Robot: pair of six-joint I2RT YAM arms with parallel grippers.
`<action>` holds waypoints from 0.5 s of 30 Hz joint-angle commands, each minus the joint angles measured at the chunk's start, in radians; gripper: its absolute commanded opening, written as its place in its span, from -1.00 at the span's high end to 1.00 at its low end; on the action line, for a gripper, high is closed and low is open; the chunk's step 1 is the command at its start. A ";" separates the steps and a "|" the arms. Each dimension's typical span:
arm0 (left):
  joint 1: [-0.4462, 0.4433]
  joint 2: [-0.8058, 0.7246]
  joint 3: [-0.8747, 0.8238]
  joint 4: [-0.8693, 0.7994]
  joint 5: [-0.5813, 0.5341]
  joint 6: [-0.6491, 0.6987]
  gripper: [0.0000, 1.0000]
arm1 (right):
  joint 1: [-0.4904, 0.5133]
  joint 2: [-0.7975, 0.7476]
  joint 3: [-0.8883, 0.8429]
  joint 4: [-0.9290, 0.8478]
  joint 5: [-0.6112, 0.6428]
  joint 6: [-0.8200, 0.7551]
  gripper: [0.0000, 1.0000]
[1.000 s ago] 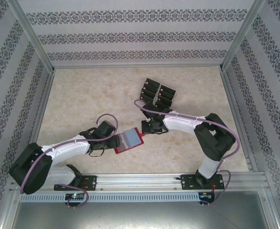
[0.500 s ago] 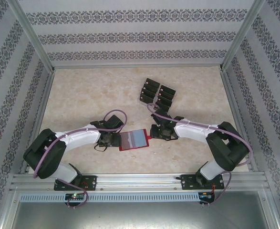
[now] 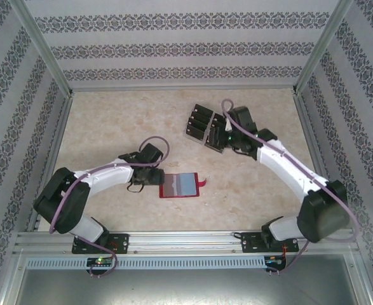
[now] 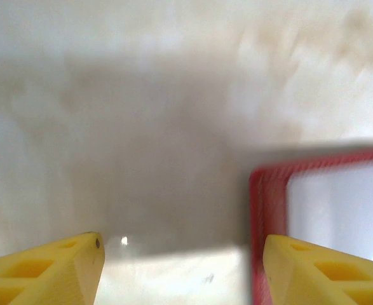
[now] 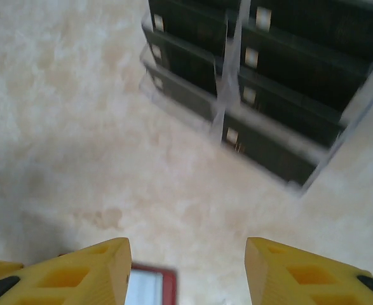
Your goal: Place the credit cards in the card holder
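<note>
At the centre lay one wallet (image 3: 181,185), left gripper (image 4: 183,267) at its 9 o'clock; right gripper (image 5: 187,273), arm outstretched, hung by two columns of cards (image 5: 281,70); both jaws released.

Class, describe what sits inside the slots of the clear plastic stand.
Black cards fill the two columns of the stand, each with a pale mark. From above, the right claw hides part of the right column.

Blurred, cut off right: card holder (image 4: 323,213); cropped at top: credit cards (image 5: 294,67).
</note>
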 commanded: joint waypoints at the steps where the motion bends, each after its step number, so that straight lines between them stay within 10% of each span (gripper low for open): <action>1: 0.048 0.006 0.054 0.074 0.004 0.079 -0.38 | -0.037 0.130 0.104 -0.123 -0.041 -0.238 0.03; 15: 0.125 -0.150 0.047 0.018 0.067 0.051 -0.46 | -0.033 0.373 0.251 -0.148 0.081 -0.478 0.24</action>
